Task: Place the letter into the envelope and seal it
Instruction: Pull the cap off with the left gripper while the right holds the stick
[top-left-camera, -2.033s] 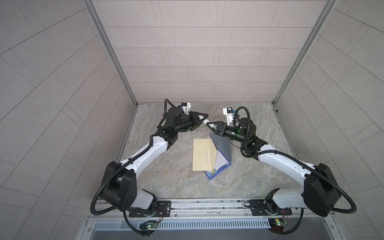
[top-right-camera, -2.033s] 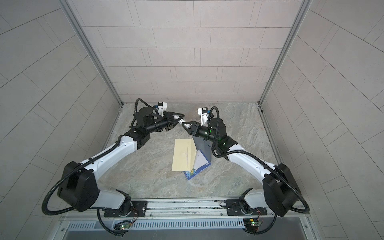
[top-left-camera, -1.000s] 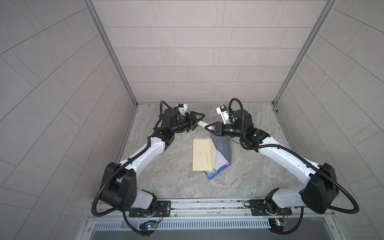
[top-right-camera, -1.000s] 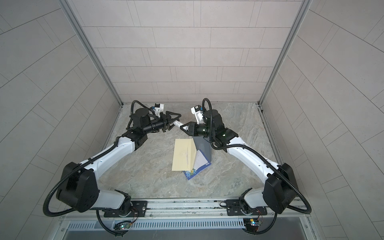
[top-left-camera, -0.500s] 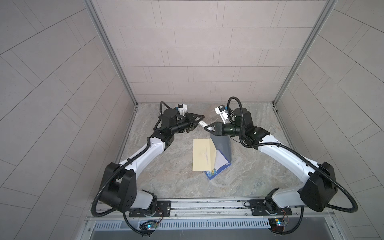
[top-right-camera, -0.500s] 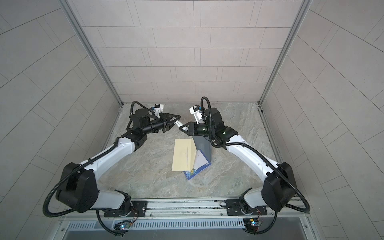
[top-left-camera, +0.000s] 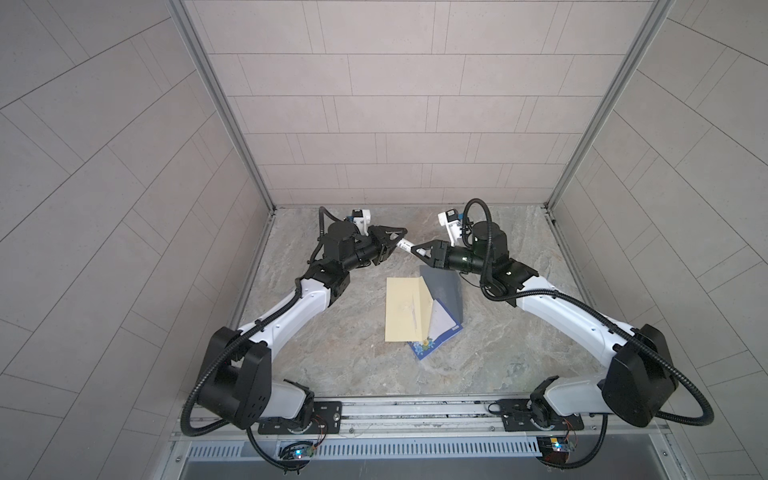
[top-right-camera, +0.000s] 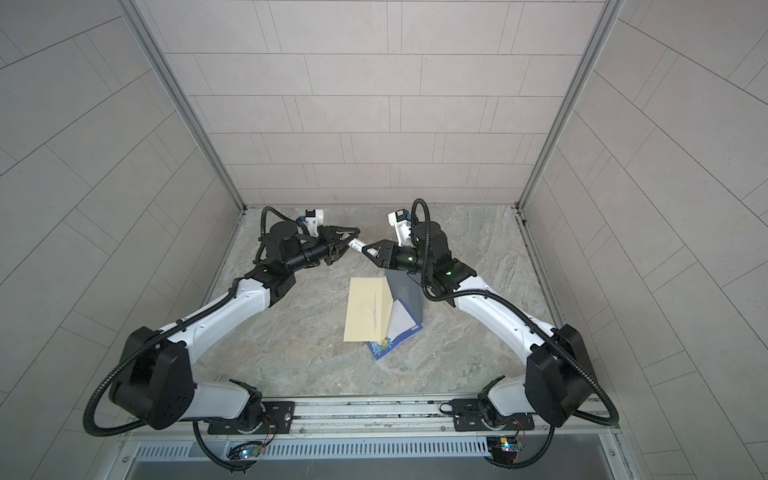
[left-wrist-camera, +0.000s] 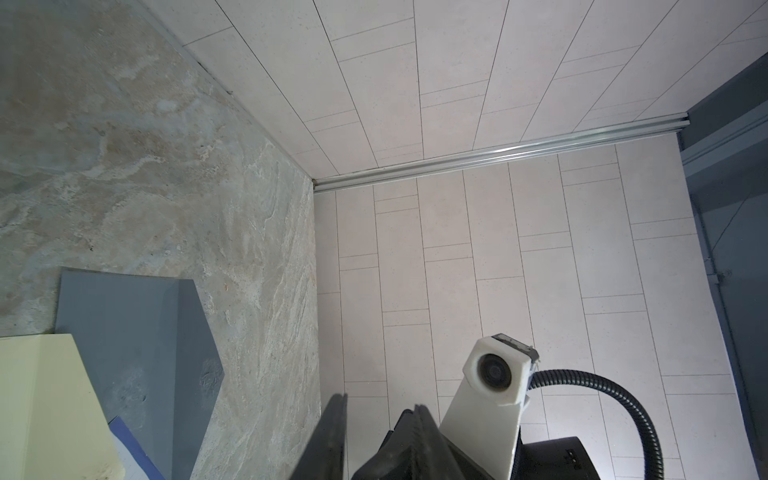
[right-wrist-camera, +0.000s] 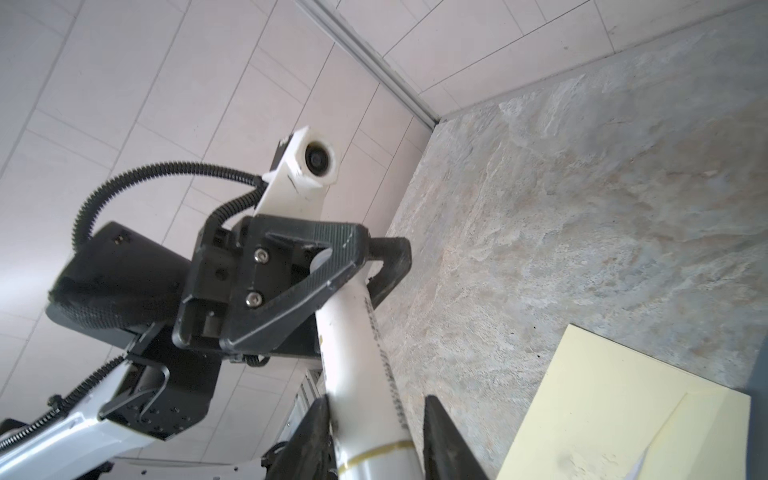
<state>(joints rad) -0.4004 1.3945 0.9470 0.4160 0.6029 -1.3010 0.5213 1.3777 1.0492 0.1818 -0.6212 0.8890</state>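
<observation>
A cream envelope (top-left-camera: 405, 309) lies mid-table in both top views, its cream flap (top-left-camera: 444, 286) folded open to the right. The white letter (top-left-camera: 440, 328) with a blue edge pokes out from under the envelope's lower right side. Behind them, both grippers meet above the table on a white glue stick (top-left-camera: 405, 246). My left gripper (top-left-camera: 399, 243) is shut on one end of the stick (right-wrist-camera: 361, 353). My right gripper (right-wrist-camera: 376, 401) stands open around the other end, one finger against the stick and a gap at the other. The left wrist view shows envelope (left-wrist-camera: 41, 407) and flap (left-wrist-camera: 137, 332).
Tiled walls close the marble table (top-left-camera: 353, 357) at the back and on both sides, with metal corner posts (top-left-camera: 557, 199). Both arms reach in from the rail (top-left-camera: 415, 411) at the front edge. The grippers hang near the back wall.
The left gripper closed on the free end of the glue stick. In the last half second the right gripper's jaws widened around its end. The envelope and letter stayed put.
</observation>
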